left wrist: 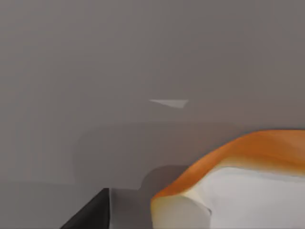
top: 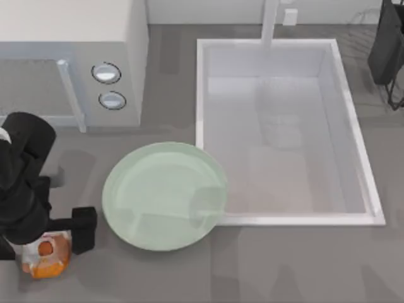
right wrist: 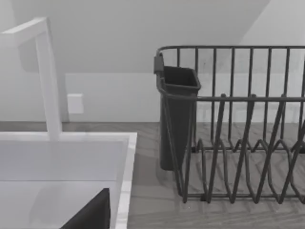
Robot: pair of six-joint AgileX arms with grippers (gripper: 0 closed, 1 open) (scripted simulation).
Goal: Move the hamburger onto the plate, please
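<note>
The hamburger (top: 49, 255) sits at the lower left of the top view, on the grey counter (top: 284, 265), with the left arm hunched directly over it. The left claw (top: 53, 243) has reached the hamburger: one dark finger (top: 83, 230) stands just to the hamburger's right and the white and orange body lies up against it, but whether the fingers are apart or already pressed onto it I cannot tell, since the arm covers the other side. The left wrist view has the hamburger (left wrist: 238, 186) large in the lower right of the frame, orange edge over a whitish face, very close to the camera. The plate (top: 164, 196) lies bare in the lower middle of the top view, just right of the claw and touching the near left corner of the sink (top: 287, 218). So the approach looks finished, while the lift, the short carry rightward and the release onto the plate are all left. The right arm is out of the top view, its wrist camera facing a dish rack (right wrist: 238, 124).
</note>
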